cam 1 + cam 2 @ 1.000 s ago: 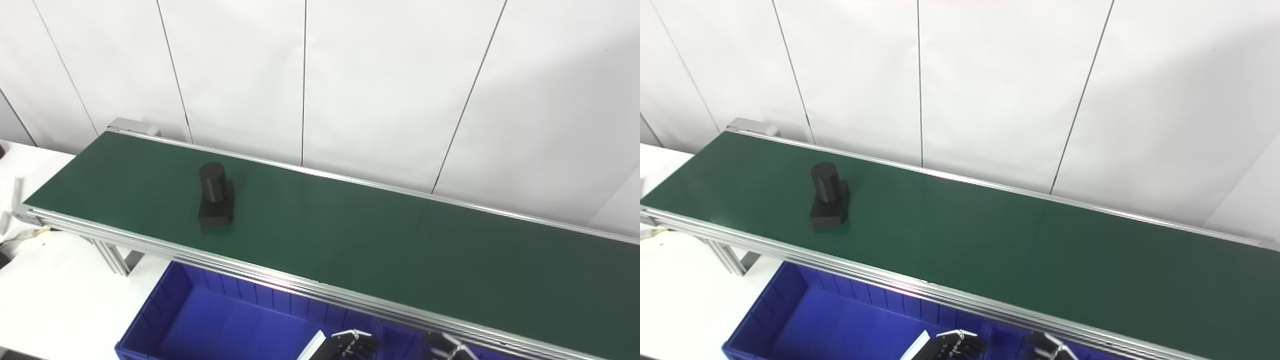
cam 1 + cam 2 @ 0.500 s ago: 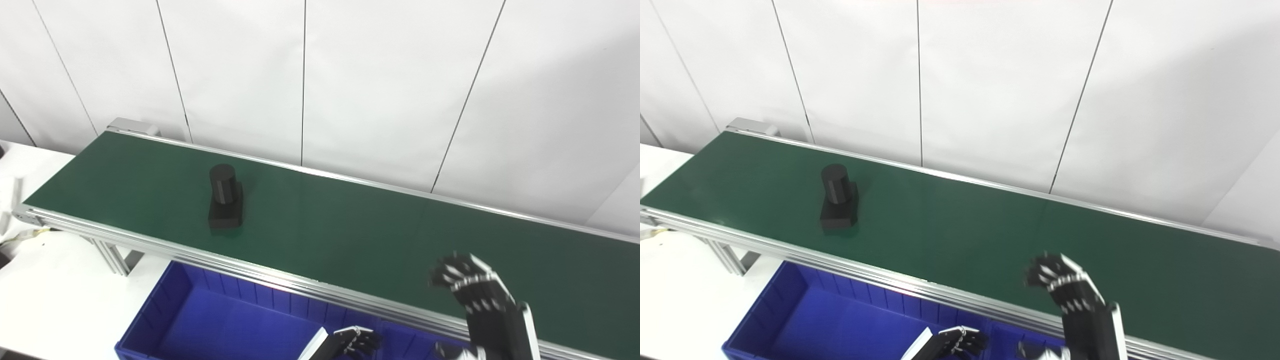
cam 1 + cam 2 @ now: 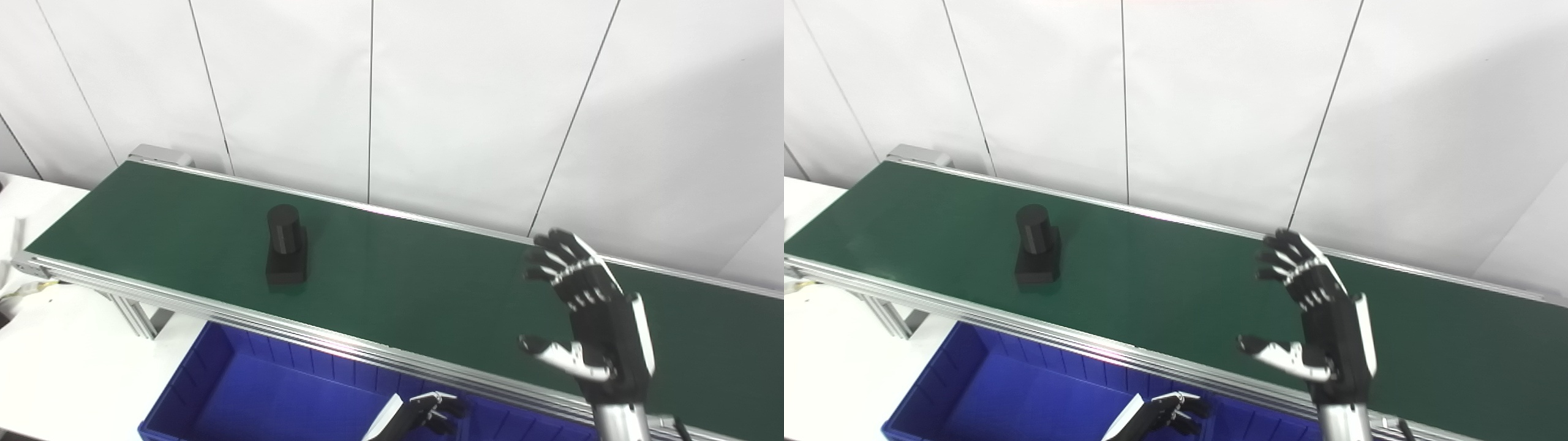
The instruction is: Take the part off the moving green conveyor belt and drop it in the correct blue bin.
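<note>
A black part (image 3: 285, 248), a cylinder standing on a square base, rides on the green conveyor belt (image 3: 429, 288) toward its left half. My right hand (image 3: 588, 324) is raised above the belt's right half, open, fingers spread and thumb out, holding nothing, well to the right of the part. My left hand (image 3: 429, 413) stays low over the blue bin (image 3: 257, 392) in front of the belt, fingers loosely curled around nothing, partly cut off by the picture's bottom edge.
The belt's aluminium frame (image 3: 343, 344) runs along the front edge above the bin. A white panelled wall (image 3: 429, 92) stands right behind the belt. A white table top (image 3: 67, 355) lies at the lower left, with the belt's support leg (image 3: 138, 315) on it.
My right hand has risen from below the belt's front edge to high over the belt, opening its fingers. The black part has drifted right along the belt. The left hand has hardly moved.
</note>
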`<state>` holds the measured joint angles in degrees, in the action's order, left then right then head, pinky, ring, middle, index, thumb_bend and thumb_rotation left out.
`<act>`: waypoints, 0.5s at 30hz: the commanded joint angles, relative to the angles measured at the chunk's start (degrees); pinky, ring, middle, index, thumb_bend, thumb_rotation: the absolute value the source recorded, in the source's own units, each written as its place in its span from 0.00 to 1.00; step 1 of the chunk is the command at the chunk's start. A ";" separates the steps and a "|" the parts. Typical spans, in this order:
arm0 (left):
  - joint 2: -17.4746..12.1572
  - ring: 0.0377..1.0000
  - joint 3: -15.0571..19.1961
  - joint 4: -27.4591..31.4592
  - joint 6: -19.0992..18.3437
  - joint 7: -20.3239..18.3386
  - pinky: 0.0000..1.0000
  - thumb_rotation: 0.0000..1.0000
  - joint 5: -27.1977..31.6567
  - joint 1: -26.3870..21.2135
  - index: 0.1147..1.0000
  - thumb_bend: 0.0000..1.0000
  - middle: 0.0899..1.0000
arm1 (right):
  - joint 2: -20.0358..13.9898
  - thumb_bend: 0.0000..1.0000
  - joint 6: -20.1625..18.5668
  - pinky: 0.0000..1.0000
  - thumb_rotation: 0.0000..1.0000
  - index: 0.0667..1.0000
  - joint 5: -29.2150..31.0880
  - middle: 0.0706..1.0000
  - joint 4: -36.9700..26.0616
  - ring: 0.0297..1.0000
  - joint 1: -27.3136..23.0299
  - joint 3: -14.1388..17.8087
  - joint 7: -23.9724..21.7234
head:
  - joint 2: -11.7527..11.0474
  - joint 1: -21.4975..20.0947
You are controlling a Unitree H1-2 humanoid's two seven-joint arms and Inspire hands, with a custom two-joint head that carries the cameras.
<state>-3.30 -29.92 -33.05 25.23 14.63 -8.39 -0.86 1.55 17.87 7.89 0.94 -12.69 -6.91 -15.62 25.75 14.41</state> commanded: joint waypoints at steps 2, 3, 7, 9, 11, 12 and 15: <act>0.40 0.69 -0.74 0.26 1.69 1.23 0.63 0.09 -0.62 -1.31 0.70 0.88 0.71 | -0.04 0.92 0.43 0.71 0.28 0.84 0.13 0.83 1.98 0.79 -3.53 -0.63 -0.56 | 0.01 0.09; 0.44 0.69 -0.85 0.17 1.69 1.39 0.63 0.10 -0.68 -1.35 0.70 0.88 0.71 | -0.11 0.94 0.80 0.71 0.29 0.85 -0.32 0.83 3.33 0.79 -4.41 -0.74 -0.52 | -0.06 0.18; 0.62 0.70 -0.92 -0.03 1.69 1.18 0.64 0.09 -0.08 -1.38 0.70 0.88 0.71 | -0.14 0.95 2.09 0.72 0.30 0.86 -1.58 0.85 9.30 0.81 -8.10 -1.23 -0.69 | -0.06 0.32; 0.69 0.70 -1.06 -0.15 1.69 1.40 0.64 0.08 -0.04 -1.47 0.70 0.88 0.71 | 0.23 0.98 2.63 0.73 0.30 0.86 -1.15 0.87 12.90 0.82 -10.18 -1.20 -1.04 | 0.03 0.39; 0.70 0.69 -1.25 -0.13 1.69 1.86 0.63 0.09 -0.36 -1.52 0.70 0.88 0.71 | 0.66 0.98 3.75 0.74 0.28 0.86 -0.84 0.87 16.87 0.83 -12.29 -1.01 -1.28 | -0.02 0.52; 0.68 0.69 -1.34 -0.06 1.69 2.09 0.63 0.10 -0.53 -1.53 0.70 0.88 0.70 | 0.88 0.98 4.46 0.74 0.26 0.86 -0.90 0.87 18.89 0.82 -13.32 -0.92 -1.29 | -0.02 0.52; 0.70 0.69 -2.03 -0.14 1.69 3.30 0.63 0.10 -1.18 -1.68 0.70 0.88 0.70 | 1.69 0.97 8.34 0.72 0.24 0.85 -1.28 0.86 27.67 0.80 -17.28 -0.23 -1.30 | 0.12 0.99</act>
<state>-3.20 -31.25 -33.49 25.27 17.11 -8.43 -1.08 2.13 22.05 6.36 27.57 -26.60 -7.58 -16.65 25.84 15.47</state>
